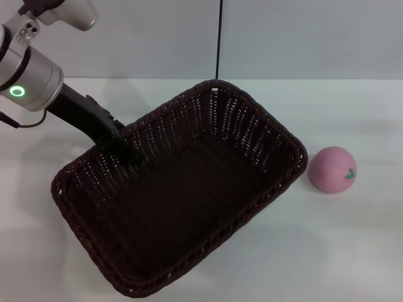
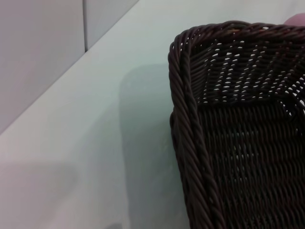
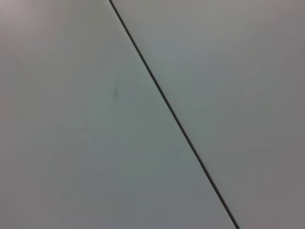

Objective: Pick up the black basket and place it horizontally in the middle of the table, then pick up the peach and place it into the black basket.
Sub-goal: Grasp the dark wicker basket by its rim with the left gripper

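One left gripper (image 1: 129, 151) on black basket (image 1: 189, 195)

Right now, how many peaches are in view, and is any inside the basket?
1. The peach lies on the table, just off the black basket's right end, not inside it. Nothing shows inside the basket.

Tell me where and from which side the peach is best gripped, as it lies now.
The peach sits on the table just right of the black basket, near its corner but apart. It is round with no handle, so probably grip across its widest middle from above, fingers closing front to back, since the basket's rim crowds its left side.
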`<state>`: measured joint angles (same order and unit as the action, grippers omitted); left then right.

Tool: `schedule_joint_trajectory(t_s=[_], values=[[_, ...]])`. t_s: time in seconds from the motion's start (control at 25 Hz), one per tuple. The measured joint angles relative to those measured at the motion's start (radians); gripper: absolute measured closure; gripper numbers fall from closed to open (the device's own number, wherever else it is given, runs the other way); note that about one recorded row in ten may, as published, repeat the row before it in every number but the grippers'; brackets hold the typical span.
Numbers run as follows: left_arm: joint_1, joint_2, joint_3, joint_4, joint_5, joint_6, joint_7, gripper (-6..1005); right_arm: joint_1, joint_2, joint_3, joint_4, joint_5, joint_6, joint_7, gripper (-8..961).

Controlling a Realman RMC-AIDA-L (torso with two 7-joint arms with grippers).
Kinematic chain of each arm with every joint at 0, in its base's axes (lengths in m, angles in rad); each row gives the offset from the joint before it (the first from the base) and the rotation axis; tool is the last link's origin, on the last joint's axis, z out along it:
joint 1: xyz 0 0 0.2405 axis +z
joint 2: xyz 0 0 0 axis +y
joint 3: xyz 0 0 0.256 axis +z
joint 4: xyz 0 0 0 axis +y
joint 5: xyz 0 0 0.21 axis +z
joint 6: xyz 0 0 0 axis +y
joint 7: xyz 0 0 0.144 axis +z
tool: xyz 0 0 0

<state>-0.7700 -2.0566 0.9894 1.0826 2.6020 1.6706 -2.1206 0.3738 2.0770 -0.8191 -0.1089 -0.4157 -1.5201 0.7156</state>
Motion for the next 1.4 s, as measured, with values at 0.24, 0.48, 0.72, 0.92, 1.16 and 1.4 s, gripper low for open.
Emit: schedule_joint_trajectory(t_s=[0.24, 0.48, 0.72, 0.92, 1.16, 1.4], values=[[-0.001, -0.001, 0.010, -0.001, 0.010, -0.014, -0.002, 183, -0.006, 0.000, 0.010, 0.002, 0.000, 0.000, 0.000, 413], [-0.002, -0.001, 0.029, -0.001, 0.018, -0.016, -0.004, 286, -0.010, 0.000, 0.021, 0.002, 0.000, 0.000, 0.005, 410], [-0.002, -0.003, 0.051, -0.001, 0.016, -0.010, -0.007, 424, -0.011, 0.000, 0.021, 0.001, 0.000, 0.000, 0.007, 407], [-0.002, -0.003, 0.055, 0.003, 0.011, -0.007, -0.007, 656, -0.010, 0.000, 0.022, 0.002, 0.000, 0.000, 0.007, 405], [0.006, -0.004, 0.085, 0.016, 0.008, -0.012, 0.010, 783, -0.014, 0.000, 0.021, 0.004, 0.000, -0.002, 0.008, 402], [0.046, -0.005, 0.088, 0.062, -0.059, -0.002, 0.109, 783, -0.015, 0.000, 0.021, 0.006, 0.000, -0.001, 0.008, 399]])
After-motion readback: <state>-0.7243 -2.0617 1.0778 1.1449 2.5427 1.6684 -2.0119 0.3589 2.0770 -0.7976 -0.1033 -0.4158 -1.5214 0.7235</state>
